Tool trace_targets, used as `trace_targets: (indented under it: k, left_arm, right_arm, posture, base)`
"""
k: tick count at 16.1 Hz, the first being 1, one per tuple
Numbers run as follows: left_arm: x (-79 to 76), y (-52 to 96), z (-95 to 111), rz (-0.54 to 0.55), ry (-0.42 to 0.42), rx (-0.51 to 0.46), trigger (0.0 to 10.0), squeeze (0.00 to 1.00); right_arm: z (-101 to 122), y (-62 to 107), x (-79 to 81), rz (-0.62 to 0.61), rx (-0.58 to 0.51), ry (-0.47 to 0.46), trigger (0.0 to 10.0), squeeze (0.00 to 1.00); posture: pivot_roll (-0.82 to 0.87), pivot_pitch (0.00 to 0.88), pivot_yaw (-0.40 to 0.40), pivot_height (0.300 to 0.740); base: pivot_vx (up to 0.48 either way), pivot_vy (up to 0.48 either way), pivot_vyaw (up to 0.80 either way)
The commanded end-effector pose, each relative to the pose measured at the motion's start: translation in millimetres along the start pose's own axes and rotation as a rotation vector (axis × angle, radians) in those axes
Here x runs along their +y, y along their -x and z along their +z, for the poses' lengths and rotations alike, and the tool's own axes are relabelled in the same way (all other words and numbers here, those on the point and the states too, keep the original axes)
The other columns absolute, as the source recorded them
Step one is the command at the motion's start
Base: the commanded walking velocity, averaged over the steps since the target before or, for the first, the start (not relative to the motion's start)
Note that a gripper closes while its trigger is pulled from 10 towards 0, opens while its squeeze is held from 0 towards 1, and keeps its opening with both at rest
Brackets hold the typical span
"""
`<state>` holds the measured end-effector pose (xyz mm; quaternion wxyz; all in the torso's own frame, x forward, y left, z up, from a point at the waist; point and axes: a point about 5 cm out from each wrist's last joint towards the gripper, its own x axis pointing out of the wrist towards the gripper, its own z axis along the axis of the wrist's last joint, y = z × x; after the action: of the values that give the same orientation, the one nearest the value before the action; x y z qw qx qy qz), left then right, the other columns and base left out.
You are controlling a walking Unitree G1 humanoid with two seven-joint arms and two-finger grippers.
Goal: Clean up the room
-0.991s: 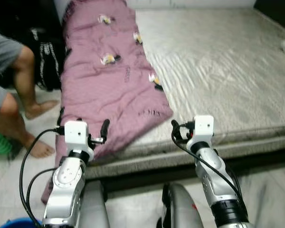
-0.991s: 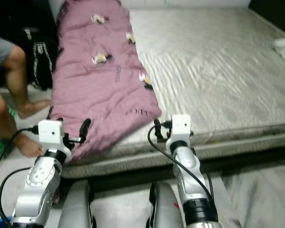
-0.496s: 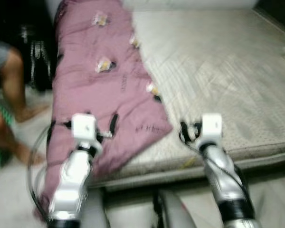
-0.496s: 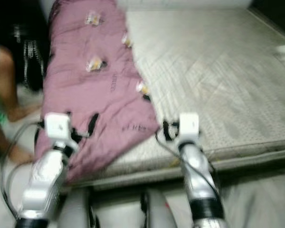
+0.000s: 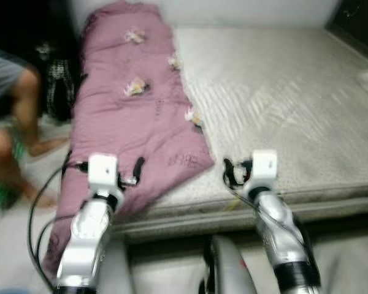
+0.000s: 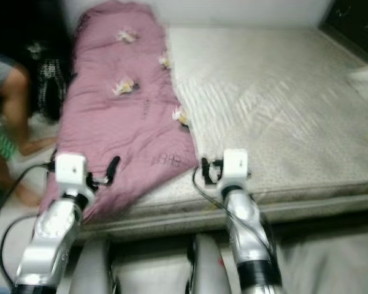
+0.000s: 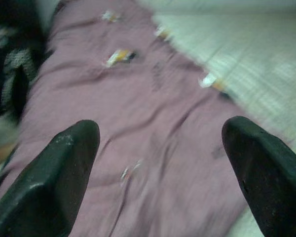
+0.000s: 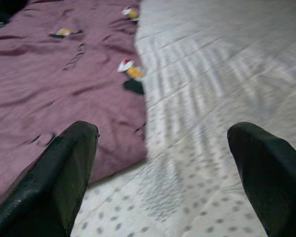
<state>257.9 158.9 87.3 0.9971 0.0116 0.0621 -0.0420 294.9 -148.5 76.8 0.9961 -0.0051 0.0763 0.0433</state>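
Both grippers are raised in front of the robot at the near edge of the bed (image 5: pixel 306 116), each with its black fingers spread wide and holding nothing. In the left eye view the left gripper (image 5: pixel 104 164) sits at about 8 o'clock, over the lower end of the mauve quilt (image 5: pixel 135 116); the right gripper (image 5: pixel 239 171) sits at about 4 o'clock, over the pale mattress just beside the quilt's bottom corner. The quilt lies lengthwise along the bed's left side, running from 11 o'clock down to 8 o'clock, its near end drooping off the mattress edge toward the floor. Small yellow-and-white motifs dot it. A person's bare legs (image 5: pixel 18 141) stand at 9 o'clock beside the bed, blurred.
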Motion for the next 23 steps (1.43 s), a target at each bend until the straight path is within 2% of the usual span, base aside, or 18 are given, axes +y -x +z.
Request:
trace_targets:
  k: [1, 4, 7, 8, 10, 13, 14, 15, 17, 19, 20, 21, 23]
  left_arm:
    - [1.5, 0.7, -3.6, 0.005, 0.003, 0.027, 10.0, 0.0]
    - [2.8, 0.9, -4.3, 0.012, 0.002, 0.037, 10.0, 0.0]
    - [10.9, -0.3, -11.0, 0.068, 0.01, 0.086, 10.0, 0.0]
    - [23.3, -4.6, -17.7, 0.124, 0.015, 0.12, 10.0, 0.0]
    - [38.5, -16.2, -23.8, 0.163, 0.02, 0.164, 10.0, 0.0]
    - [44.1, -27.3, -24.4, 0.175, 0.013, 0.177, 10.0, 0.0]
    - [48.4, -37.6, -23.9, 0.181, 0.008, 0.189, 10.0, 0.0]
    - [49.2, -42.7, -24.4, 0.175, 0.0, 0.202, 10.0, 0.0]
    - [49.6, -55.8, -33.1, 0.158, -0.04, 0.3, 10.0, 0.0]
    - [44.3, -65.8, -37.1, 0.116, -0.061, 0.367, 10.0, 0.0]
    - [29.3, -70.7, -40.5, 0.018, -0.106, 0.406, 10.0, 0.0]
    - [23.8, -72.6, -41.4, -0.016, -0.128, 0.413, 10.0, 0.0]
    - [-5.4, -80.0, -35.3, -0.169, -0.339, 0.342, 10.0, 0.0]
  right_arm:
    - [0.2, 0.3, 1.1, 0.004, 0.002, 0.0, 10.0, 0.0]
    - [-0.2, 0.6, 0.5, 0.004, 0.004, 0.001, 10.0, 0.0]
    - [-1.0, 0.9, 2.5, 0.023, 0.015, -0.008, 10.0, 0.0]
    - [0.1, 6.5, -2.7, 0.02, -0.002, -0.025, 10.0, 0.0]
    - [-4.0, 20.2, -18.8, -0.01, 0.019, -0.009, 10.0, 0.0]
    - [-8.4, 32.7, -33.4, -0.037, 0.039, 0.009, 10.0, 0.0]
    - [-14.5, 45.3, -49.2, -0.072, 0.071, 0.036, 10.0, 0.0]
    - [-17.2, 51.3, -56.6, -0.09, 0.087, 0.049, 10.0, 0.0]
    - [-21.3, 62.3, -65.8, -0.11, 0.115, 0.069, 10.0, 0.0]
    - [-21.8, 65.8, -66.8, -0.116, 0.121, 0.073, 10.0, 0.0]
    - [-20.8, 65.2, -66.4, -0.12, 0.12, 0.074, 10.0, 0.0]
    - [-20.2, 65.4, -66.1, -0.12, 0.12, 0.075, 10.0, 0.0]
    - [-18.0, 64.0, -66.6, -0.122, 0.115, 0.079, 10.0, 0.0]
  posture:
    - [-0.03, 0.054, -0.043, 0.601]
    - [-0.03, 0.056, -0.043, 0.601]
    - [-0.03, 0.057, -0.042, 0.596]
    - [-0.05, 0.065, -0.044, 0.581]
    - [-0.07, 0.081, -0.047, 0.556]
    - [-0.09, 0.089, -0.044, 0.551]
    - [-0.11, 0.099, -0.042, 0.551]
    - [-0.12, 0.101, -0.042, 0.551]
    - [-0.14, 0.105, -0.04, 0.551]
    - [-0.15, 0.102, -0.038, 0.551]
    - [-0.15, 0.1, -0.036, 0.551]
    - [-0.15, 0.1, -0.036, 0.551]
    - [-0.16, 0.091, -0.034, 0.551]
  base:
    - [0.0, 0.0, 0.0]
    - [0.0, 0.0, 0.0]
    - [0.0, 0.0, 0.0]
    - [0.0, 0.0, 0.0]
    - [0.0, 0.0, 0.0]
    - [0.0, 0.0, 0.0]
    - [0.0, 0.0, 0.0]
    - [0.0, 0.0, 0.0]
    - [0.0, 0.0, 0.0]
    - [0.0, 0.0, 0.0]
    - [0.0, 0.0, 0.0]
    - [0.0, 0.0, 0.0]
    - [0.0, 0.0, 0.0]
